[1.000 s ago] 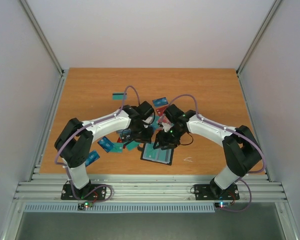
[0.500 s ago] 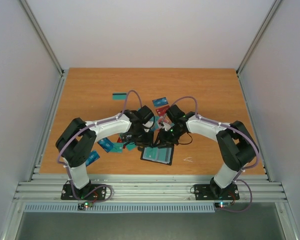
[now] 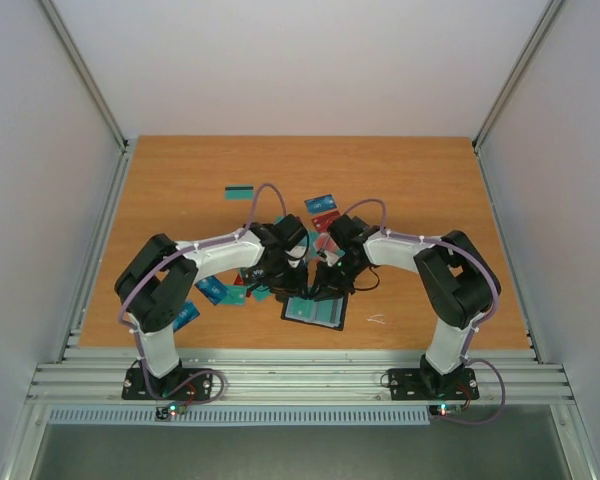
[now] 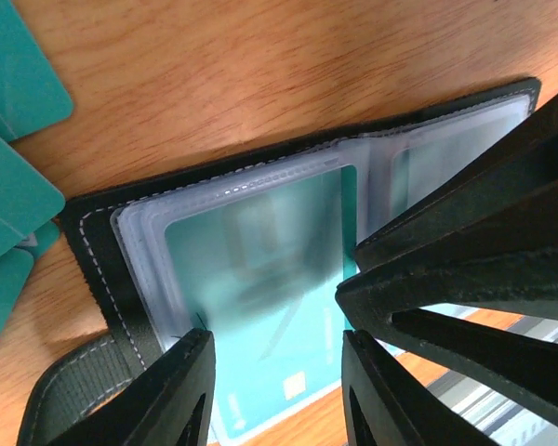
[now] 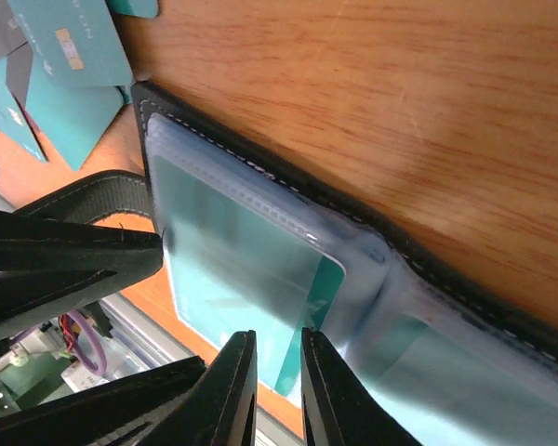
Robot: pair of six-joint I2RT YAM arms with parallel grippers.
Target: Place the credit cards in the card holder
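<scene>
Orange-brown wood forms the counter (image 3: 430, 180). Seen from above, the black card holder (image 3: 315, 312) lies open near the counter's front edge, between the two arms. Loose credit cards (image 3: 212, 290) are scattered just left of it and behind it. The left end effector (image 3: 285, 285) and right end effector (image 3: 320, 288) come tip to tip over the holder's far edge. In the left wrist view the holder shows a clear plastic sleeve with a teal card (image 4: 260, 269) in it; how far in, I cannot tell. The left end effector's fingers stand spread apart above that card, and the right one's dark fingers reach in from the right. More teal cards lie on the wood at left. In the right wrist view the right end effector's fingers stand close together with a narrow slit between them, at the teal card's near edge. Whether they pinch it I cannot tell. The holder's strap (image 5: 102, 190) curls at the left.
</scene>
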